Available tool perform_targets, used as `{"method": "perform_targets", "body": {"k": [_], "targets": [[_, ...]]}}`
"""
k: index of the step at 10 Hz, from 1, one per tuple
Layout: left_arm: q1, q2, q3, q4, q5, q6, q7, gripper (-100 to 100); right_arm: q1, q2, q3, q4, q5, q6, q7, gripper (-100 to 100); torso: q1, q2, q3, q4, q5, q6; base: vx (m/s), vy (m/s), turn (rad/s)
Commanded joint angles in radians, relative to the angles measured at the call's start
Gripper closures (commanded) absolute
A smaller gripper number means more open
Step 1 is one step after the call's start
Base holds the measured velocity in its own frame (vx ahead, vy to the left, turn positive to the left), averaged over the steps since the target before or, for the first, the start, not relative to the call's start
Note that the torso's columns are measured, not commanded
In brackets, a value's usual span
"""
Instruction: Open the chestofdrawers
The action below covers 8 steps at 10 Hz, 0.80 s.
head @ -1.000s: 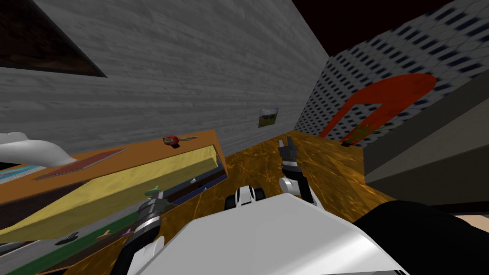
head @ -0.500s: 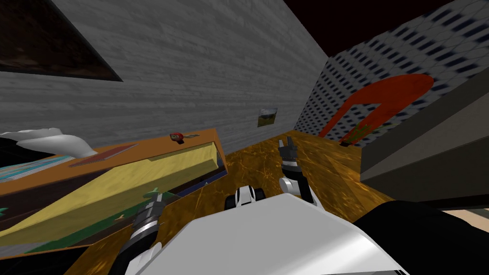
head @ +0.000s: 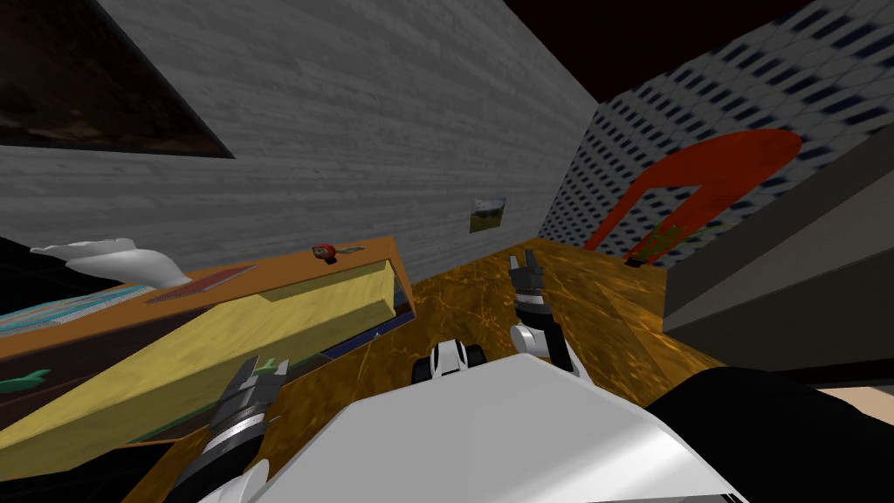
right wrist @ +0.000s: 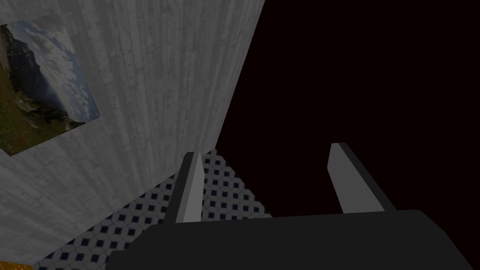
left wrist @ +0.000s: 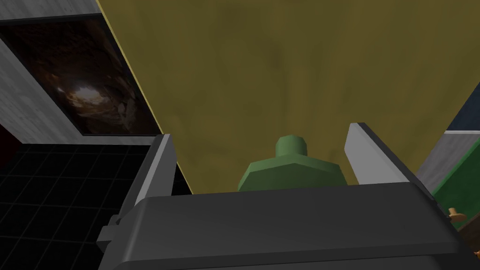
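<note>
The chest of drawers [head: 262, 279] stands against the grey wall on my left, with an orange-brown top. Its top drawer, with a yellow front [head: 218, 345], is pulled well out. In the left wrist view the yellow front [left wrist: 281, 70] rises behind a green knob [left wrist: 290, 161]. My left gripper [left wrist: 260, 133] is open, and its fingers [left wrist: 161, 159] stand on both sides of the knob without touching it. The head view shows this gripper [head: 264, 371] at the knob [head: 274, 361]. My right gripper [head: 522, 258] is held up over the floor, open and empty [right wrist: 265, 150].
On the chest's top lie a small red object [head: 324, 252], a flat reddish book [head: 201, 284] and a white shape [head: 113, 259]. Green and blue lower drawer fronts show under the yellow one. A large grey block [head: 786, 288] stands on my right. A red arch [head: 698, 183] leans at the far tiled wall.
My left gripper has opened and let go of the green knob. It drew back towards me as the yellow drawer slid further out. The right arm has not moved.
</note>
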Motion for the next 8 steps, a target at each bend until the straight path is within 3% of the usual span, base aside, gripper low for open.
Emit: {"method": "perform_targets", "body": {"k": [1, 2, 3, 8], "targets": [[0.037, 0.053, 0.023, -0.053, 0.034, 0.044, 0.030, -100, 0.000, 0.000, 0.000, 0.000, 0.000, 0.000, 0.000, 0, -0.002, 0.003, 0.002, 0.002, -0.002, -0.001, 0.030, -0.054, -0.011], [0.032, 0.032, 0.015, -0.048, 0.025, 0.043, 0.016, -100, 0.000, 0.000, 0.000, 0.000, 0.000, 0.000, 0.000, 0, -0.006, 0.006, 0.003, 0.003, -0.006, -0.001, 0.016, -0.018, 0.005], [0.033, 0.034, 0.017, -0.049, 0.027, 0.049, 0.017, 0, 0.000, 0.000, 0.000, 0.000, 0.000, 0.000, 0.000, 0, -0.007, 0.007, 0.004, 0.003, -0.004, -0.001, 0.006, 0.002, 0.004], [0.036, 0.030, 0.013, -0.044, 0.027, 0.055, 0.017, 0, 0.000, 0.000, 0.000, 0.000, 0.000, 0.000, 0.000, 0, -0.003, 0.004, 0.002, 0.001, -0.001, -0.002, 0.000, 0.000, 0.000]]}}
